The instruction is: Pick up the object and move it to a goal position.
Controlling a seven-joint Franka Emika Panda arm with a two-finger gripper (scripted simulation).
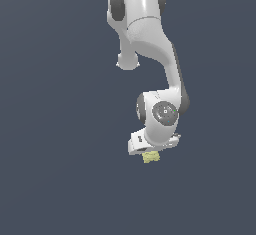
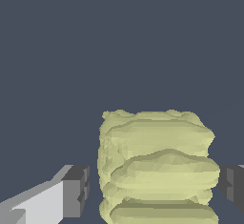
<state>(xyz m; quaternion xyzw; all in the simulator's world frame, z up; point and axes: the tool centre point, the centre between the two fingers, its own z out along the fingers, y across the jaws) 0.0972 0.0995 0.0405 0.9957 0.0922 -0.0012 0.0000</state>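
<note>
The object (image 2: 157,170) is a pale yellow-green blocky lump with wavy horizontal ridges. In the wrist view it sits between my two dark fingertips (image 2: 76,192). My gripper (image 2: 153,188) straddles it. A narrow gap shows between one fingertip and the object, and the other fingertip sits right at its side. The jaws are open around it, not clamped. In the exterior view the object (image 1: 151,157) peeks out just under the white hand, and my gripper (image 1: 149,153) is mostly hidden by the wrist.
The white arm (image 1: 150,39) reaches down from the top of the exterior view. A plain dark grey-blue surface (image 1: 55,169) fills everything else in both views.
</note>
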